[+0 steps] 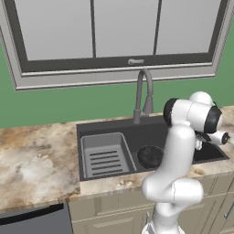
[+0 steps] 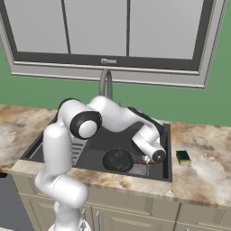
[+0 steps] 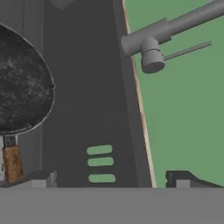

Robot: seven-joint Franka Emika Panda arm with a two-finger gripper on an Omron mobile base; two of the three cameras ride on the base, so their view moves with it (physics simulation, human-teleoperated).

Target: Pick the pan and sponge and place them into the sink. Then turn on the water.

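green wall and wide grey-framed window behind a marbled counter [image 2: 203, 169]. sink [image 1: 114, 127] set into that counter, dark and rectangular, grey ribbed rack insert [image 1: 104, 155] at its left end, gooseneck faucet [image 1: 142, 93] at the back rim. pan [image 2: 118, 160] lying flat on the basin floor, right of the rack, brownish handle [image 3: 12, 162] pointing toward the right wall. sponge [image 2: 183, 157] on the counter just right of the sink, outside the basin. gripper [image 3: 113, 179] low inside the sink beside the pan handle, fingers wide apart, gripping nothing.
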